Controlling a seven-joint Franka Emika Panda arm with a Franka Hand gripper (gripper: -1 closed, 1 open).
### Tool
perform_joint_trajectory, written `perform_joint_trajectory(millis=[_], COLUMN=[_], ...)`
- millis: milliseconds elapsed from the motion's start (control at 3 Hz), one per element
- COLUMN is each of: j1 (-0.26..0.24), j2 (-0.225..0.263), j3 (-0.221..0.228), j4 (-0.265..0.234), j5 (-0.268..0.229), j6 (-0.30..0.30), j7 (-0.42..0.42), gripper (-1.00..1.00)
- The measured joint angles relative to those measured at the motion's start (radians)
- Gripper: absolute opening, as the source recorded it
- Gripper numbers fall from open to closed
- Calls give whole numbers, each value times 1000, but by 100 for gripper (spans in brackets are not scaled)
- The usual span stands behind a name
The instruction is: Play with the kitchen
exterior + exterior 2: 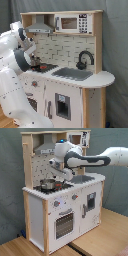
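Observation:
The kitchen (70, 95) is a tall white and light-wood toy unit with a grey hood (40, 26), a dotted backsplash, a black faucet (85, 59), a grey sink (72, 73) and a red-ringed stovetop (45, 66). In the second exterior view the kitchen (42, 213) shows its oven door (64, 223) and knobs. My gripper (61, 176) hangs low over the stovetop, just right of a small metal pot (48, 184) standing on it. In the first exterior view my gripper (34, 58) sits above the stove, partly hidden by my arm.
A microwave panel (72, 22) sits on the upper shelf. My white arm (100, 159) reaches in from the second exterior view's right, across the sink. A grey curtain hangs behind the kitchen, and a wooden floor (100, 238) lies below.

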Motion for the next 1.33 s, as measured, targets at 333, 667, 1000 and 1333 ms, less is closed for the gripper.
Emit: perform_joint_trajectory(millis=[333,667,1000,1333], j1=[-56,-107,-166,-213], j2=[-28,-53,-73,-79], j3=[46,104,177,231], j4=[71,131,166,168], j5=[3,3,3,4], j6=[-40,-73,-86,-89], j7=[-5,-5,-13,-83], gripper=[100,100,100,100])
